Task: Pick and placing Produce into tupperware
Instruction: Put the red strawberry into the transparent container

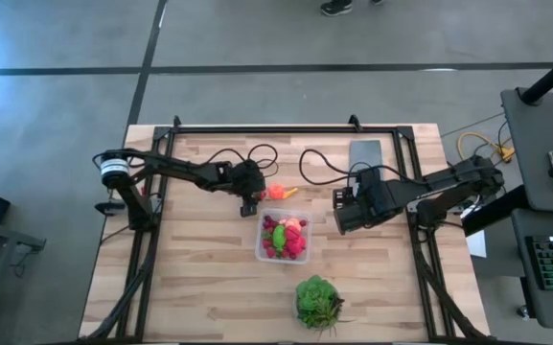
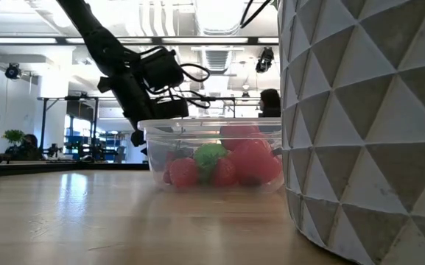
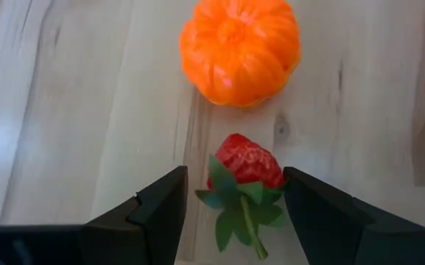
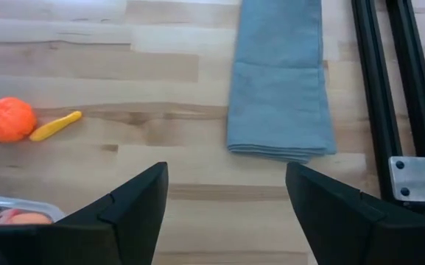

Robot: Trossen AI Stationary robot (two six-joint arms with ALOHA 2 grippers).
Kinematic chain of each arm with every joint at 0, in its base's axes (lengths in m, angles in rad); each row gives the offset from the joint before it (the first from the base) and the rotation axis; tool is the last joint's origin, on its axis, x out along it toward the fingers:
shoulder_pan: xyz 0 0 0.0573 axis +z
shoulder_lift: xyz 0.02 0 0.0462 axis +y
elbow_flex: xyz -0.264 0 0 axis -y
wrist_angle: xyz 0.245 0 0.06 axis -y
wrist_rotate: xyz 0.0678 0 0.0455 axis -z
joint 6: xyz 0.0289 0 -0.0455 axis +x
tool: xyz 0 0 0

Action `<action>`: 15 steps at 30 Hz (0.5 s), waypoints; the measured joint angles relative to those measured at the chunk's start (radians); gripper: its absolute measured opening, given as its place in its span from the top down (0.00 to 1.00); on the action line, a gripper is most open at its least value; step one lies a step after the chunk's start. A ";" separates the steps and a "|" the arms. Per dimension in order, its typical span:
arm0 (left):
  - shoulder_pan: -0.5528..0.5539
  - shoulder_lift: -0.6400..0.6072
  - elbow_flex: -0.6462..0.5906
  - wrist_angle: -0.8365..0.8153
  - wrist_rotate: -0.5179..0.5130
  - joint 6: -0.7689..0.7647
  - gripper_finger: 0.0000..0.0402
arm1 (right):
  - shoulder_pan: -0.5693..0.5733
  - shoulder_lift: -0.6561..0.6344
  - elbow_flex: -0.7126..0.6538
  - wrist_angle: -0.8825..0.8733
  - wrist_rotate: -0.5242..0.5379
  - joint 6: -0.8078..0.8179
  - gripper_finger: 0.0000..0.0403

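My left gripper (image 3: 234, 180) is open and low over the table, just beyond the far-left corner of the tupperware (image 1: 284, 238). A small red strawberry (image 3: 247, 162) with green leaves lies on the wood between its fingers, which stand on either side of it. An orange peeled mandarin (image 3: 239, 48) rests on the table right past the strawberry, with a yellow piece (image 1: 290, 192) beside it. The clear tupperware (image 2: 212, 158) holds red, pink and lime-green produce. My right gripper (image 4: 227, 177) is open and hovers to the right of the tupperware.
A folded grey cloth (image 4: 278, 81) lies flat near the table's far edge, beyond my right gripper. A green plant (image 1: 316, 302) in a white faceted pot (image 2: 367, 125) stands near the table's near edge. Black frame rails (image 4: 396, 88) run along the table's sides.
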 joint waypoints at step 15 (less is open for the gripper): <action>0.000 -0.001 0.000 0.015 -0.002 0.007 0.69 | 0.000 0.000 -0.018 0.005 0.000 0.000 0.34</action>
